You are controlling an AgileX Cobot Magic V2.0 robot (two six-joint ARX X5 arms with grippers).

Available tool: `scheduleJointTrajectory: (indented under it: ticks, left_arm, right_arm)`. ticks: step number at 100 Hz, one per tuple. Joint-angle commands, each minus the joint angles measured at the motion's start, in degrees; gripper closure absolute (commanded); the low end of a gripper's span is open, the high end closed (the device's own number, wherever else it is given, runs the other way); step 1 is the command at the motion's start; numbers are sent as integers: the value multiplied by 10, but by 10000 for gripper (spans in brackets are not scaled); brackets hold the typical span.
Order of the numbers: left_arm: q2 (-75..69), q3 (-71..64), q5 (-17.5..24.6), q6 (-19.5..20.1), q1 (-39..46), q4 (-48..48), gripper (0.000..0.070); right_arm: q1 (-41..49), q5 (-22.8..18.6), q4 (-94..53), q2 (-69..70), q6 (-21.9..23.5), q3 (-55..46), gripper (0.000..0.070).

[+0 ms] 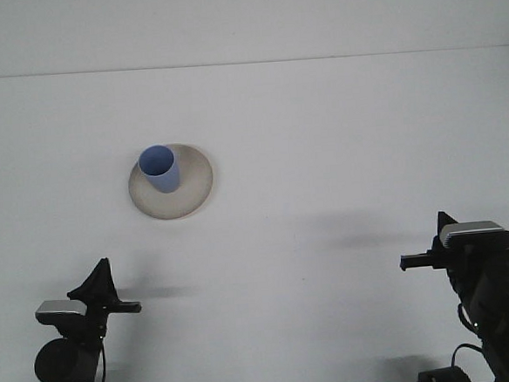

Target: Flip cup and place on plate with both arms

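Cup [159, 169], blue, smooth, cylindrical, is standing mouth-up on the left part of a round beige plate [191, 188], left of centre on the white desk [338, 133]. Left claw [104, 293] and right claw [421, 261] are sitting low at the near edge, both well apart from the plate; arm bases are getting cut off by the frame bottom. Claw openings: both shut. Wide bare desk is lying between arms and plate.

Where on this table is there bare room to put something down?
Nearly everywhere. The table is bare right of the plate, behind it to the far edge, and between the left gripper and right gripper. Only the plate holding the blue cup is taken.
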Motion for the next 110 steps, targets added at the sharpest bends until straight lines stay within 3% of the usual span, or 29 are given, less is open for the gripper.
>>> scheduleJointTrajectory:
  ticks: [1, 43, 75, 110]
  left_arm:
    - [-1, -11, 3, -4, -1, 6, 684]
    - [-1, -11, 3, -4, -1, 6, 684]
    - [-1, -11, 3, -4, -1, 6, 685]
    - [-1, -11, 3, -4, 0, 6, 684]
  right_arm:
    - [0, 2, 8, 3, 8, 6, 700]
    - [0, 1, 30, -17, 8, -19, 700]
    - [0, 0, 334, -181, 8, -253, 700]
    - [-7, 0, 362, -319, 8, -409, 700]
